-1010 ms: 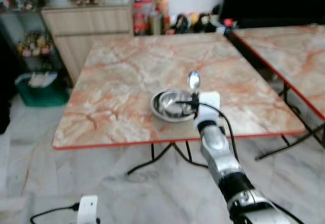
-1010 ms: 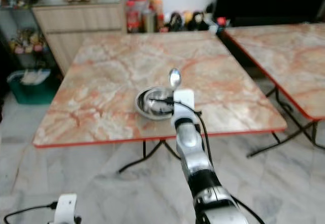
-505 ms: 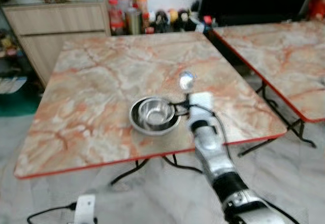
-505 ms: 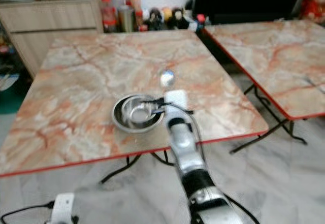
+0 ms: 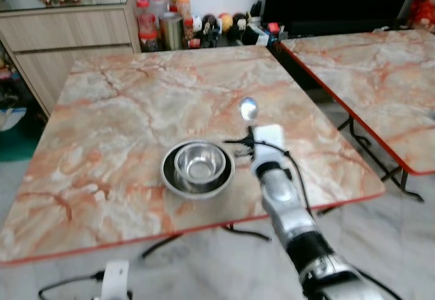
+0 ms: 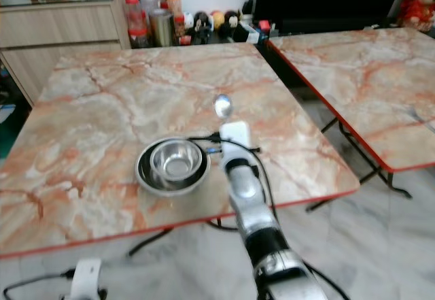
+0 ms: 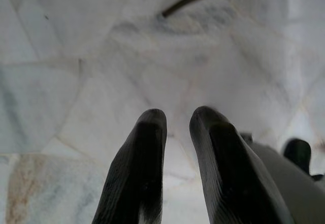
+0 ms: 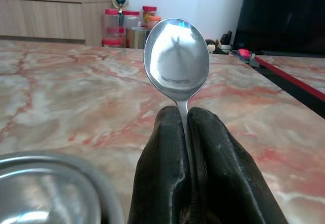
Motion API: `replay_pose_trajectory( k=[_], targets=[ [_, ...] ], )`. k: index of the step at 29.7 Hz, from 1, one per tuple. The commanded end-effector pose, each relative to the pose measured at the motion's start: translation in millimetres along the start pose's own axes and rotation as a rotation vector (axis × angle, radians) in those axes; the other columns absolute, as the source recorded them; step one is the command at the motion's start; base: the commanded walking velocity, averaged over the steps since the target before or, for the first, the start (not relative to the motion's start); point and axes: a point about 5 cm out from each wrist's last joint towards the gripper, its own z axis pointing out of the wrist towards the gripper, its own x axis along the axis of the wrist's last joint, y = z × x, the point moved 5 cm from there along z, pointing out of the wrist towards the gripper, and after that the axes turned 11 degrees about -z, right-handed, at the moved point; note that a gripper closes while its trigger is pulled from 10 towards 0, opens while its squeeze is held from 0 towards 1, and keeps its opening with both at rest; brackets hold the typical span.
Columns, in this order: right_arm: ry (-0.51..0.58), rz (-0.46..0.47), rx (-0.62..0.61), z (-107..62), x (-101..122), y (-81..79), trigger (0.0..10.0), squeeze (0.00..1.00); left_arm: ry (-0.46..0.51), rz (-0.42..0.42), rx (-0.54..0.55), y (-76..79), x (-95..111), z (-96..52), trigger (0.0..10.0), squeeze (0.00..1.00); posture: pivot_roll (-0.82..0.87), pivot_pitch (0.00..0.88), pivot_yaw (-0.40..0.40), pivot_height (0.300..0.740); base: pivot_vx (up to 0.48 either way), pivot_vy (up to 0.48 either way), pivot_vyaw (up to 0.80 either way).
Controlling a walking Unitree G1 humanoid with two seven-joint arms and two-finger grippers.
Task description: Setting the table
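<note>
Right wrist view: right gripper (image 8: 184,120) clamped on spoon (image 8: 176,56), now further right of bowl (image 5: 198,167) vs 1s ago.

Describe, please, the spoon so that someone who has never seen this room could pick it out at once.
Find the nearer marble table with the red edge, then the steel bowl nested in a metal plate near its front. Just right of them, the right gripper pinches the spoon by its handle, with its shiny round bowl pointing away from the robot: the one utensil held off the tabletop.
</note>
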Motion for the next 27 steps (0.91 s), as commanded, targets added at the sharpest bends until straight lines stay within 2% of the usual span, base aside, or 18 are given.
replay_pose_trajectory(
  k=[1, 4, 13, 16, 19, 24, 27],
  targets=[
    [-0.007, 0.012, -0.024, -0.5, -3, 10.2, 10.0, 0.00, -0.011, -0.011, -0.008, 5.1, -4, -0.3, 10.0, 0.00, -0.05, 0.018, -0.006, 0.740, 0.311, 0.000, 0.00],
    [-0.005, 0.014, -0.025, -0.9, -3, 11.2, 10.0, 0.00, -0.009, -0.014, -0.008, 5.4, -4, -0.3, 10.0, 0.00, -0.05, 0.018, -0.007, 0.740, 0.295, 0.000, 0.00],
    [-0.007, 0.016, -0.014, -4.0, -5, 9.5, 10.0, 0.00, -0.005, -0.020, -0.008, 5.9, -4, -0.3, 10.0, 0.00, -0.05, 0.021, -0.009, 0.740, 0.000, 0.000, 0.00],
    [-0.023, 0.018, 0.000, -7.2, -10, 7.9, 10.0, 0.00, -0.008, -0.022, -0.008, 5.9, -5, -0.4, 10.0, 0.00, -0.05, 0.022, -0.009, 0.740, 0.000, 0.000, 0.00],
    [-0.048, 0.063, -0.004, -7.6, -14, 10.1, 10.0, 0.00, -0.012, -0.020, -0.010, 6.1, -6, -0.5, 10.0, 0.00, -0.05, 0.022, -0.009, 0.740, 0.000, 0.000, 0.00],
    [-0.055, 0.060, 0.002, -6.2, -15, 12.4, 10.0, 0.00, -0.013, -0.019, -0.011, 6.3, -6, -0.4, 10.0, 0.00, -0.05, 0.024, -0.008, 0.740, 0.000, 0.000, 0.00],
    [-0.109, 0.083, 0.037, -7.4, -26, 10.1, 10.0, 0.00, -0.013, -0.018, -0.012, 6.2, -5, -0.4, 10.0, 0.00, -0.05, 0.023, -0.009, 0.740, 0.000, 0.000, 0.00]
  ],
)
